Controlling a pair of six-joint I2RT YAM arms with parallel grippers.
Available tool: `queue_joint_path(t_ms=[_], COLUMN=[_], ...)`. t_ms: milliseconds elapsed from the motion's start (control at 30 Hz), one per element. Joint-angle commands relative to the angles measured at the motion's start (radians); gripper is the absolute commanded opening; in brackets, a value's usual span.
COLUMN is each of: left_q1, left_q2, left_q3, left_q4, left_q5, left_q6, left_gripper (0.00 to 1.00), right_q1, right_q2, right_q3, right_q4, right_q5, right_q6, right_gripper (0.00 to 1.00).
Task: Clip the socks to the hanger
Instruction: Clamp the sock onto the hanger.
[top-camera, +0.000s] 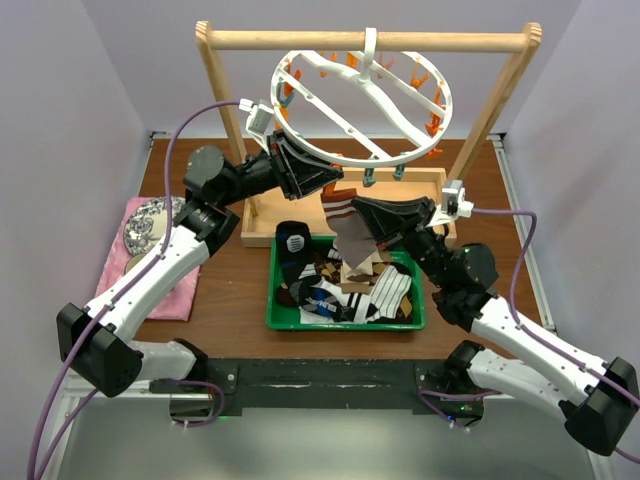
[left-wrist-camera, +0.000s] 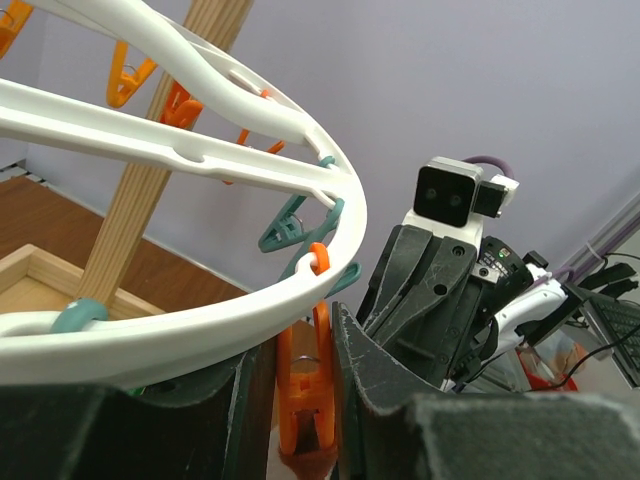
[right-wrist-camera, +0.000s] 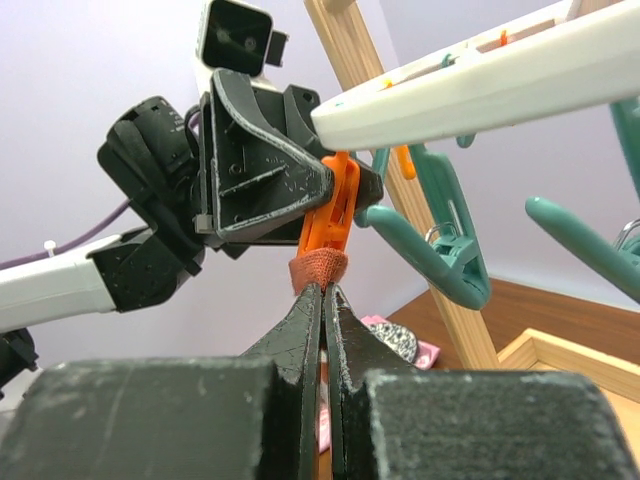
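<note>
The white ring hanger (top-camera: 445, 100) hangs from the wooden bar, orange and teal pegs under its rim. My left gripper (top-camera: 335, 182) is shut on one orange peg (left-wrist-camera: 305, 390) at the ring's near edge (left-wrist-camera: 200, 320), squeezing it between both fingers. My right gripper (top-camera: 358, 212) is shut on a brown sock with white stripes (top-camera: 350, 240) and holds its rust cuff (right-wrist-camera: 318, 270) up against the bottom of that orange peg (right-wrist-camera: 333, 215). The cuff's edge (left-wrist-camera: 305, 462) shows just below the peg in the left wrist view. More socks (top-camera: 385, 290) lie in the green tray.
The green tray (top-camera: 345, 325) sits at table centre in front of the wooden frame (top-camera: 370, 40) and its low wooden base (top-camera: 420, 180). A pink cloth (top-camera: 160, 265) with a patterned item lies at the left. Teal pegs (right-wrist-camera: 445, 250) hang close beside the orange one.
</note>
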Motion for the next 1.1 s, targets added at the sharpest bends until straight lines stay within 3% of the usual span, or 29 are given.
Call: queue_joint_path(t_ms=[0,700,767,800,867,900,1000,1067], left_q1=[-0.013,-0.013,-0.012,-0.012,-0.013,-0.012,-0.010,-0.004], left_q2=[-0.014,-0.014,-0.014,-0.016,-0.017,-0.017,-0.019,-0.018], left_q3=[0.004,0.017,0.020,0.023,0.033,0.039,0.053,0.065], left_q4=[-0.013,-0.065,-0.068,-0.078,-0.085,-0.096,-0.099,-0.111], left_q5=[0.147,0.111,0.109,0.106,0.092,0.085,0.066,0.040], left_q6=[0.042,0.115,0.109,0.106,0.108,0.109,0.112,0.111], left_gripper=[0.00,0.02,0.12,0.29,0.41,0.64,0.91,1.00], right_q1=[-0.012,-0.029,-0.028,-0.028,-0.029,-0.028,-0.029,-0.028], right_q2=[-0.026,0.011,0.023,0.025,0.028,0.026,0.026,0.023], right_q3=[0.027,0.107,0.114,0.114,0.116,0.114,0.120,0.116], right_q4=[0.048,0.008,-0.006,-0.009,-0.029,-0.035,-0.082,-0.106], right_q5=[-0.005,0.013,0.002,-0.001,-0.002,-0.002,-0.013,-0.017], right_q6=[0.007,-0.045,-0.048,-0.049,-0.058,-0.060,-0.077,-0.085], right_gripper=[0.00,0.00,0.00,0.00,0.00,0.00,0.00,0.00])
